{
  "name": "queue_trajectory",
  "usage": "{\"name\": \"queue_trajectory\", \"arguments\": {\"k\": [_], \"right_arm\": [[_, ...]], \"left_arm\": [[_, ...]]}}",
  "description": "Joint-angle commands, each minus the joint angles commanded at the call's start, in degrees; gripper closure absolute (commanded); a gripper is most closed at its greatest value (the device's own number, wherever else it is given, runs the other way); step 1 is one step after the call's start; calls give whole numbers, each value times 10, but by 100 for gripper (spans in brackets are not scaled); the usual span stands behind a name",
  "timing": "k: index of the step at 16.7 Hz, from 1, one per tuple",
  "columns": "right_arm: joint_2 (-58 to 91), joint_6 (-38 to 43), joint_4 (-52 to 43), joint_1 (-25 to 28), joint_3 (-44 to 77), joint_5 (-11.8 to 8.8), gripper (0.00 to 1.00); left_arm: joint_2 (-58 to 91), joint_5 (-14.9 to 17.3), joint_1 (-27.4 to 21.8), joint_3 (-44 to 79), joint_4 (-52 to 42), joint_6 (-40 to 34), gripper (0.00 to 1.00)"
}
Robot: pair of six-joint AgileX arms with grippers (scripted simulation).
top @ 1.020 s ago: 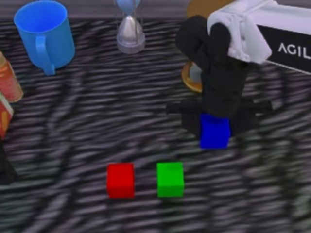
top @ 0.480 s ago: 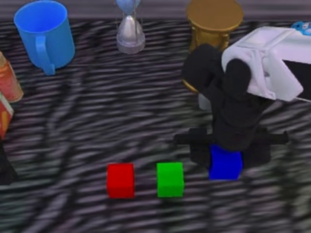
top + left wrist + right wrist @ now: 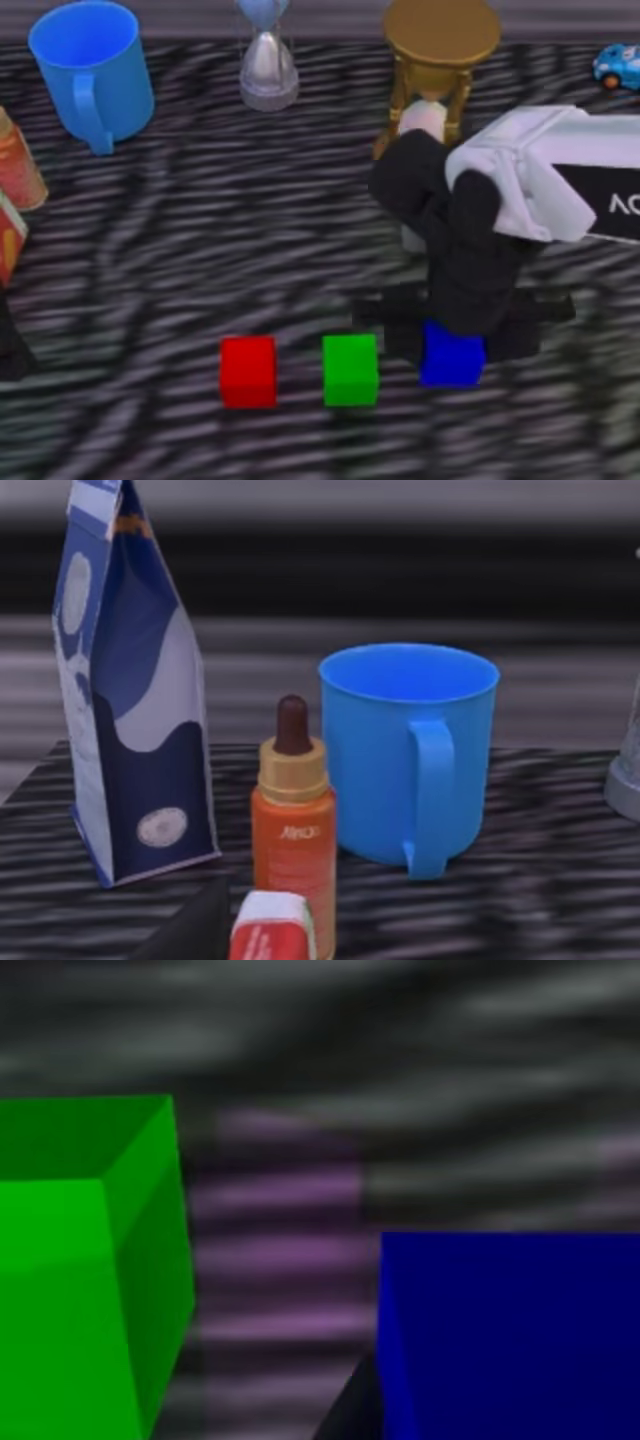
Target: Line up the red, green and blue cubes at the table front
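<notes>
The red cube (image 3: pixel 248 371) and the green cube (image 3: pixel 350 370) sit side by side near the table's (image 3: pixel 200 250) front edge. To the right of the green cube is the blue cube (image 3: pixel 452 364), about level with it across a narrow gap. My right gripper (image 3: pixel 455 338) comes down from above and is shut on the blue cube, with one black finger on each side. The right wrist view shows the green cube (image 3: pixel 70 1280) and the blue cube (image 3: pixel 510 1330) close up, with a strip of table between them. My left arm (image 3: pixel 10 345) is parked at the left edge.
A light-blue mug (image 3: pixel 90 70) stands at the back left and a silver hourglass (image 3: pixel 268 60) at the back middle. A gold hourglass (image 3: pixel 440 45) stands behind my right arm, and a toy car (image 3: pixel 617 65) is at the back right. An orange dropper bottle (image 3: pixel 18 160) is on the left edge.
My right gripper has carried the blue cube toward the table front and then a little left, ending beside the green cube. The red and green cubes have not moved.
</notes>
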Motion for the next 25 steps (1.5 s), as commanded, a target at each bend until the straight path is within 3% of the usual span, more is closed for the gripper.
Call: {"name": "queue_trajectory", "arguments": {"k": [7,20,25], "right_arm": [[24,0,59,3,-38,1,100],[24,0,59,3,-38,1,2],[24,0,59,3,-38,1,0]], "left_arm": [[0,0,0,0,0,0,0],[0,0,0,0,0,0,0],[0,0,0,0,0,0,0]]}}
